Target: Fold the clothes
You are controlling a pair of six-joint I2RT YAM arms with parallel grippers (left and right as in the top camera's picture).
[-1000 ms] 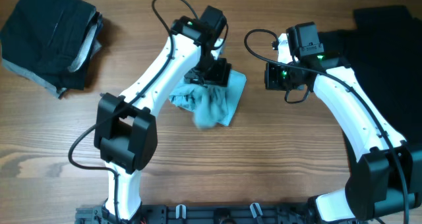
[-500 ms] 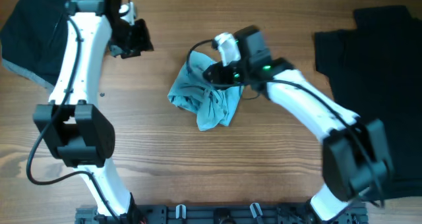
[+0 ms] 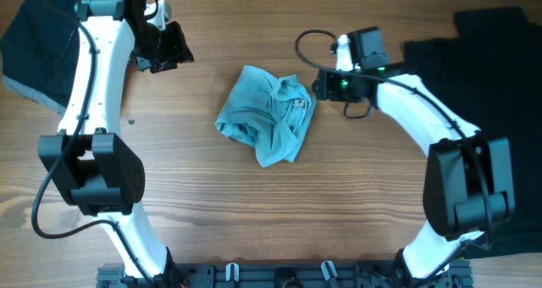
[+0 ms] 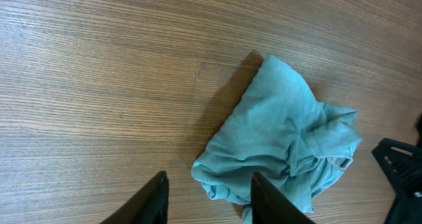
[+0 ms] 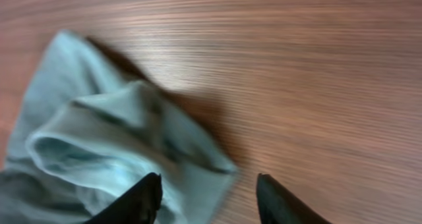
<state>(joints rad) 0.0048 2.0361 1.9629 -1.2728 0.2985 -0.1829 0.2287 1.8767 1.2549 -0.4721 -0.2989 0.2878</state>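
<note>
Lying in a crumpled heap at mid-table: the light-blue T-shirt (image 3: pixel 269 123), bunched and creased, on the bare wooden table (image 3: pixel 254 220). You have neither arm gripping it.

Your left gripper (image 3: pixel 167 47) hangs over the far left part of the table, well apart from the shirt. Its wrist view shows both fingers (image 4: pixel 153 201) spread, with wood and the shirt's edge beneath and nothing pinched.

Your right gripper (image 3: pixel 326 83) sits just beside the shirt's upper right corner. In its wrist view the two prongs stand apart and empty, the shirt's folds below and to the left.

Black and grey folded pieces (image 3: pixel 38 55) lie at the far left corner, partly behind your left arm. Large black T-shirt (image 3: pixel 483 76) lies spread along the right edge.
</note>
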